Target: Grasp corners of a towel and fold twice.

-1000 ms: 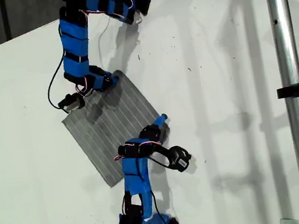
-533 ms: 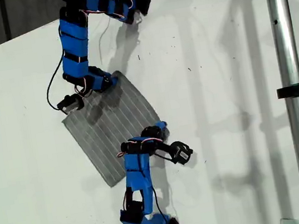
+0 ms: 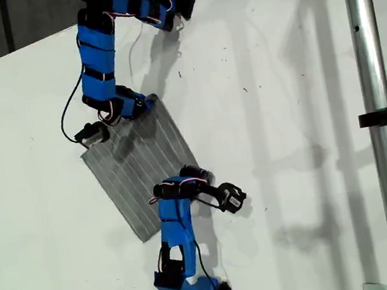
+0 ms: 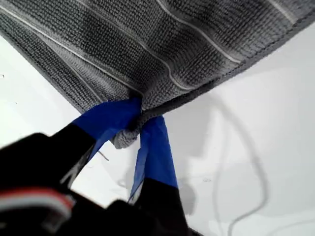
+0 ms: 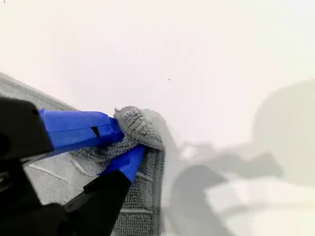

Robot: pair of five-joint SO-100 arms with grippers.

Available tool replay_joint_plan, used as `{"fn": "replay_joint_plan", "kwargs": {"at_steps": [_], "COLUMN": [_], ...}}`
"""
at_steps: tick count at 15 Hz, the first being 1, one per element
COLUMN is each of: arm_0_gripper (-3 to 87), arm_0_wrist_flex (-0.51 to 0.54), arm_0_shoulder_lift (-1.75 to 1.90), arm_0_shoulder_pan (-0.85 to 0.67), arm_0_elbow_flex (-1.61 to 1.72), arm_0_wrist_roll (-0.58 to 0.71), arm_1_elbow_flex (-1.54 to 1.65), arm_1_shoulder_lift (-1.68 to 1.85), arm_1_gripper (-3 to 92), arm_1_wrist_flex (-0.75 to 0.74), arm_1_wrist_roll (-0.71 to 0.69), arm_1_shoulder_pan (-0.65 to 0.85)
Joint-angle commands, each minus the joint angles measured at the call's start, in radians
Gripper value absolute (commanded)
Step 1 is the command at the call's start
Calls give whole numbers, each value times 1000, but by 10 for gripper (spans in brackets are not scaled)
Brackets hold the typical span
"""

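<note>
First wrist view shows my first hand (image 4: 135, 118) closed tight on one corner (image 4: 125, 137) of the towel (image 4: 162, 44). Its two flat blue fingers (image 4: 152, 152) taper to blunt tips and pinch the grey cloth into a small knotted wad between them. Beyond those tips the fabric spreads out wide, a coarse ribbed knit crossed by thin pale parallel stripes and finished with a rolled hem. Its edge hangs clear of the smooth white table (image 4: 256, 147), where a cable's thin grey shadow (image 4: 256, 196) curves below the hand. Second wrist view shows my second hand (image 5: 130, 137) likewise clamped on another corner (image 5: 135, 125). The cloth is crumpled into a rounded, nubbly lump that bulges out past the blue fingertips (image 5: 83, 130), and the rest of the towel (image 5: 138, 206) lies flat beneath the hand on the matte white table (image 5: 197, 49). In the exterior view the towel (image 3: 134, 161) is a soft grey quadrilateral on the table (image 3: 282, 102). A blue arm meets it at each of two neighbouring corners, though I cannot tell which arm is which. A shiny metal pole (image 3: 380, 124) stands well apart from both.
</note>
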Motion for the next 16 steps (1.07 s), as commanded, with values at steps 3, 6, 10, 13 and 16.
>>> {"fn": "replay_joint_plan", "kwargs": {"at_steps": [3, 6, 10, 13, 16], "arm_0_gripper": [-27, -27, -27, -27, -28], "arm_0_wrist_flex": [84, 133, 190, 202, 198], "arm_0_shoulder_lift": [179, 221, 264, 505, 726], "arm_0_shoulder_pan": [175, 360, 469, 296, 17], "arm_0_elbow_flex": [-5, -3, 29, 199, 446], "arm_0_wrist_roll": [41, -46, -261, -161, 8], "arm_1_elbow_flex": [-20, -15, -115, -130, -163], "arm_1_shoulder_lift": [166, 227, 193, 290, 313], "arm_1_gripper": [-2, -2, -2, -2, -2], "arm_1_wrist_flex": [106, 153, 146, 195, 146], "arm_1_wrist_roll": [233, 505, 709, 520, 215], "arm_1_shoulder_pan": [-273, -568, -787, -517, -149]}}
